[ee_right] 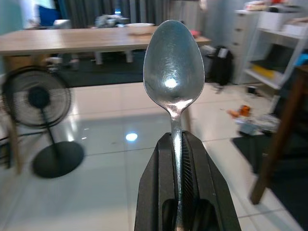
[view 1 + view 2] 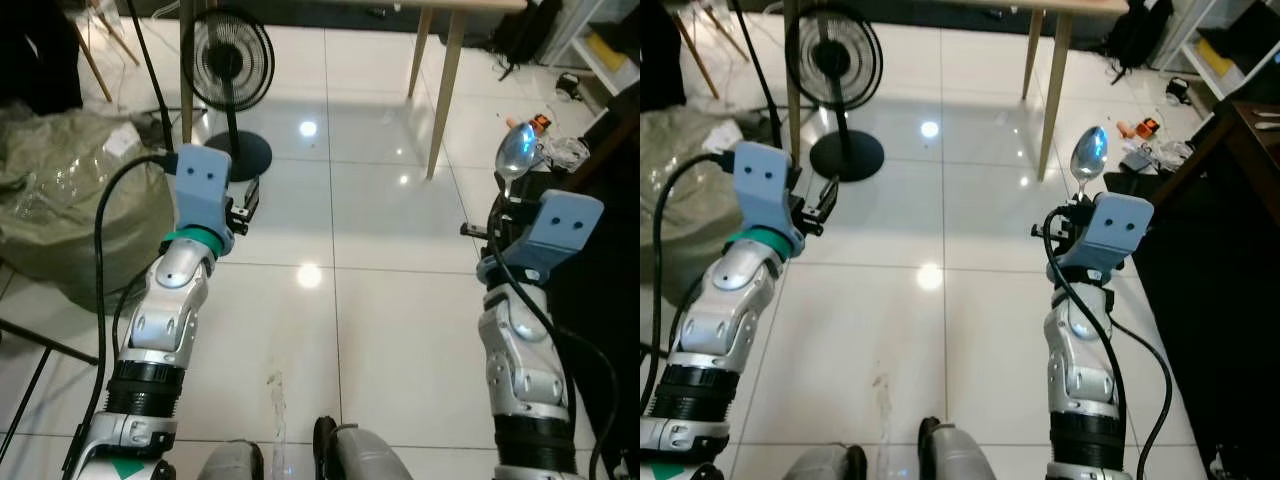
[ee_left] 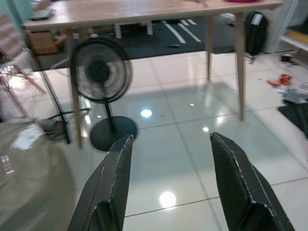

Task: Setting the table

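Right tool point(image 1: 179, 202) grips a spoon point(image 1: 172, 72) by its handle, centre frame; left tool point(image 3: 171, 185) gapes empty. Slim hold could slip before the tabletop point(image 1: 72, 41).

The scene is brightly but unevenly lit from overhead. Ceiling lamps produce round glare spots on the glossy tiled floor point(image 2: 310, 275). The spoon point(image 1: 172, 67) bowl carries a small highlight. Both wrist views are soft, with background detail blurred. The bag point(image 2: 60, 190) side and right edge fall into shadow.
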You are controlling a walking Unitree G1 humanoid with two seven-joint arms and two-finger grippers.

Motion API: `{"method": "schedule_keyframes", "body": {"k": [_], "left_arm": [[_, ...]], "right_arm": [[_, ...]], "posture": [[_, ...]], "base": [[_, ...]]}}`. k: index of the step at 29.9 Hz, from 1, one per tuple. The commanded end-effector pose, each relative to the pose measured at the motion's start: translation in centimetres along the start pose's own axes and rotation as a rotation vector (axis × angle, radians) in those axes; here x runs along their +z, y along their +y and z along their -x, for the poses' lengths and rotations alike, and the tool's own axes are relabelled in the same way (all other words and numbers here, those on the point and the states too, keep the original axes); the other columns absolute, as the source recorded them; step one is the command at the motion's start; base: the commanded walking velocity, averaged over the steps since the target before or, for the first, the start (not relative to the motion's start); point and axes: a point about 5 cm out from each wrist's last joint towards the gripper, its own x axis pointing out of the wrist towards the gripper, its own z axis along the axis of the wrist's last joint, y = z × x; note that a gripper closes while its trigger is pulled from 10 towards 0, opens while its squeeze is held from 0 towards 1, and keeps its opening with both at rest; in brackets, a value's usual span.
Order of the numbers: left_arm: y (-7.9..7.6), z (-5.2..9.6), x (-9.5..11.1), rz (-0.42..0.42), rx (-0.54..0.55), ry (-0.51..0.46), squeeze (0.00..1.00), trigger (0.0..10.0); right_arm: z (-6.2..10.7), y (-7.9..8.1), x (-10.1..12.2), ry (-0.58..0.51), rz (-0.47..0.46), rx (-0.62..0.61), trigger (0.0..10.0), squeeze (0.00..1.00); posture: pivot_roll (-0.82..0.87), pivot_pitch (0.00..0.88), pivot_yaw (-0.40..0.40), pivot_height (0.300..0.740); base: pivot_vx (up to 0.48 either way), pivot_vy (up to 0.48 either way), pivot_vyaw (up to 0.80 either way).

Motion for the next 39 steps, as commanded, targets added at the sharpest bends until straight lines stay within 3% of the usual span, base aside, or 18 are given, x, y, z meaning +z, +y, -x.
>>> {"method": "schedule_keyframes", "body": {"k": [1,8,39], "left_arm": [[-0.16,0.15,-0.42,0.011,-0.001,0.014,0.0,10.0],[-0.25,0.1,-0.39,0.016,-0.007,0.013,0.0,10.0],[-1.03,-0.04,-0.53,0.018,-0.045,0.034,0.0,10.0]], "right_arm": [[0.08,-0.25,-0.03,0.0,0.004,-0.007,10.0,0.0],[0.07,-0.29,-0.09,0.006,0.003,-0.01,10.0,0.0],[-0.17,-0.6,-0.14,0.013,-0.008,-0.024,10.0,0.0]], "posture": [[0.03,0.013,0.026,0.74],[0.03,0.014,0.027,0.74],[0.02,0.0,0.027,0.74]], "base": [[-0.292,0.0,0.0],[-0.042,0.0,0.0],[0.0,0.0,-0.8]]}}
